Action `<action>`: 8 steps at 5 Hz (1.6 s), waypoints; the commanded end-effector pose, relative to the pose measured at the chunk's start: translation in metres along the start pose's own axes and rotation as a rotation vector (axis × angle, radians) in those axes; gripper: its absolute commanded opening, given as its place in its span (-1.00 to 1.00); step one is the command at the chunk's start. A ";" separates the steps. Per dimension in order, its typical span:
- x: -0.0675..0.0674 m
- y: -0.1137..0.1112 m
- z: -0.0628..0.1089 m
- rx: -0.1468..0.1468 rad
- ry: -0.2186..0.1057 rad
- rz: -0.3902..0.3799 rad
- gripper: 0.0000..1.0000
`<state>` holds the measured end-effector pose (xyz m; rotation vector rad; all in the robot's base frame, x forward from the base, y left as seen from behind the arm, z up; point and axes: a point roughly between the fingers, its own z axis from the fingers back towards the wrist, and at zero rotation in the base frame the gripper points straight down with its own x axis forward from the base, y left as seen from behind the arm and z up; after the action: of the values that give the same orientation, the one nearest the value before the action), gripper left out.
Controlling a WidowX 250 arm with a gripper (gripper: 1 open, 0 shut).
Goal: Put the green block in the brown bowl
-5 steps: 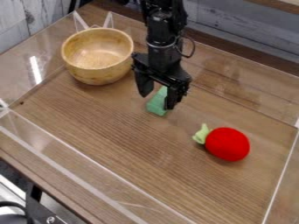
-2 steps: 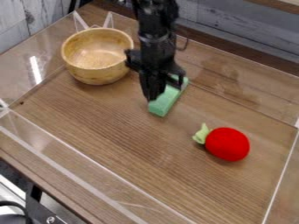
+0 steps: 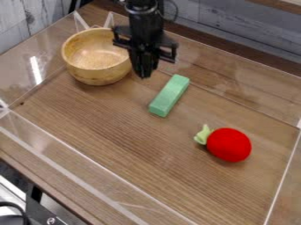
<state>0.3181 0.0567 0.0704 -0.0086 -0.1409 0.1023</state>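
The green block (image 3: 170, 95), a light-green bar, lies flat and slanted on the wooden table, with nothing touching it. My gripper (image 3: 143, 70) points straight down above the table, between the block's upper end and the brown bowl (image 3: 83, 74). Its dark fingers stand close together with nothing between them. The round wooden bowl sits at the back left with nothing visible inside, and its right rim is just left of the gripper.
A red round toy (image 3: 228, 144) with a green leaf lies at the front right. Clear low walls (image 3: 24, 123) border the table surface on all sides. A grey plank wall (image 3: 235, 18) runs along the back.
The gripper, open over the block a second ago, closed its fingers, then rose and moved back-left toward the bowl. The block stayed on the table, now fully uncovered.
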 end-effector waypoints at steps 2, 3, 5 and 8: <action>0.012 -0.011 -0.008 0.004 -0.037 -0.066 1.00; 0.013 -0.017 -0.019 -0.001 -0.025 -0.094 1.00; 0.005 -0.030 -0.022 0.006 0.008 -0.059 1.00; 0.006 -0.022 0.006 -0.006 -0.008 0.034 -1.00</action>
<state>0.3169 0.0327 0.0559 -0.0207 -0.0796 0.1308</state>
